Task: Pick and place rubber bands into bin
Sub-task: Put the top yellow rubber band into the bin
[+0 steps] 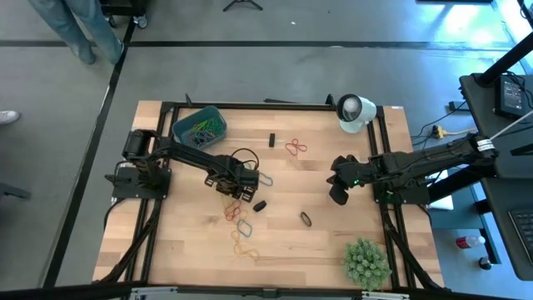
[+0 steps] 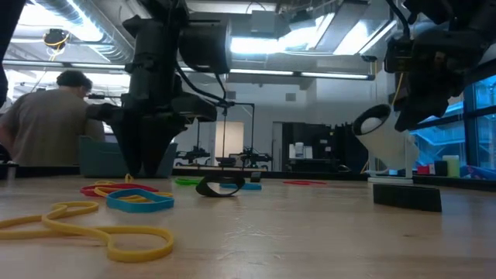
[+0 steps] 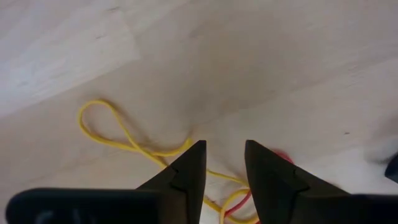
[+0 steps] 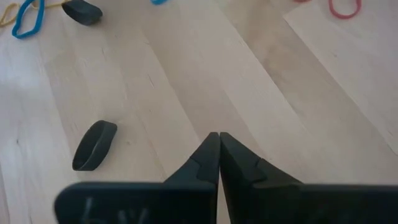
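Left tool (image 1: 239,190) is down over the mid surface (image 1: 316,242), in the loose cluster of rubber bands (image 1: 241,225). In the left wrist view its fingers (image 3: 186,171) stand apart with a clear gap, nothing pinched between them; a yellow band (image 3: 118,134) loops on the wood just ahead of the tips and runs under them, with a red band (image 3: 281,155) peeking beside the other finger. Whether the tips touch the yellow band cannot be told.

More bands lie just past the tool toward the surface's near edge: red, blue and yellow loops. A red pair (image 1: 296,147) sits apart toward the far side, a dark band (image 1: 306,219) well apart between the two arms.

Bin (image 1: 200,125) sits at the far left of the surface, near the left arm's base, with green and yellow bands already inside; it is apart from the left tool.

Right tool (image 1: 339,193) waits off the right side, fingers (image 4: 208,158) pressed together, holding nothing; the dark band (image 4: 94,145) lies near it, not touching.
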### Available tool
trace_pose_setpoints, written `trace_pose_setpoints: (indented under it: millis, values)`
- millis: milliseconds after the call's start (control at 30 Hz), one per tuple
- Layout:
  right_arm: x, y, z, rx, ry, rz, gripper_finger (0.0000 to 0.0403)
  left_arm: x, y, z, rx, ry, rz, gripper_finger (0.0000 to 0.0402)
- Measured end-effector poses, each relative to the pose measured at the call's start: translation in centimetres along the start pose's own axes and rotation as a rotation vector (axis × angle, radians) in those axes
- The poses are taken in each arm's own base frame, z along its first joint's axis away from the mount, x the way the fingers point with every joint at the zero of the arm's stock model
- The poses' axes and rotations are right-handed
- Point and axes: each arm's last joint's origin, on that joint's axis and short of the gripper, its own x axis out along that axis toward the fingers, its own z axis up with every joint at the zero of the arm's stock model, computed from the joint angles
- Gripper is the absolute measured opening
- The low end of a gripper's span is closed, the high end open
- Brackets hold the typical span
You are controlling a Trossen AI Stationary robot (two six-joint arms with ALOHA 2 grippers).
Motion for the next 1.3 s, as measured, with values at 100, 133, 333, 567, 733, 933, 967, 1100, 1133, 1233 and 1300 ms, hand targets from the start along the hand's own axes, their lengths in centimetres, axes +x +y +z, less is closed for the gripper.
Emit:
trace_pose_setpoints:
  millis: [100, 133, 333, 567, 733, 933, 967, 1100, 1133, 1233, 1300]
  values:
    - [0.0, 0.0, 0.0, -0.003, 0.0, 0.001, 0.0016, 0.0, -0.1, -0.3, 0.002, -0.001, -0.005, 0.0102]
    - [0.0, 0.0, 0.0, -0.003, 0.0, 0.001, 0.0016, 0.0, -0.2, -0.4, -0.001, -0.002, -0.006, 0.0101]
    - [0.0, 0.0, 0.1, -0.008, -0.005, 0.004, 0.0016, 0.0, -0.4, -0.9, -0.019, -0.003, -0.011, 0.01]
    - [0.0, 0.0, 0.1, -0.008, -0.007, 0.003, 0.0016, -0.7, -0.5, -0.7, -0.025, -0.035, -0.047, 0.01]
    - [0.0, 0.1, 0.1, -0.005, -0.012, 0.007, 0.0016, -1.3, 0.0, -0.7, -0.034, -0.08, -0.028, 0.01]
    - [0.1, 0.1, 0.2, 0.001, -0.015, 0.008, 0.0016, -0.8, 0.3, -1.3, -0.074, -0.061, 0.0, 0.01]
    - [0.1, 0.1, 0.2, 0.001, -0.015, 0.008, 0.0016, -0.6, 0.4, -1.4, -0.072, -0.06, -0.005, 0.0101]
    - [0.1, 0.1, 0.2, 0.002, -0.015, 0.008, 0.0016, 0.4, 0.6, -1.9, -0.102, -0.055, -0.024, 0.0104]
    - [0.1, 0.1, 0.2, 0.002, -0.015, 0.008, 0.0016, 0.7, 0.7, -2.0, -0.106, -0.054, -0.028, 0.0104]
    - [0.1, 0.1, 0.2, 0.002, -0.016, 0.009, 0.0016, 1.0, 0.9, -2.1, -0.108, -0.047, -0.027, 0.01]
    - [0.1, 0.1, 0.2, 0.002, -0.019, 0.011, 0.0016, 1.0, 0.9, -2.0, -0.094, -0.053, -0.023, 0.0092]
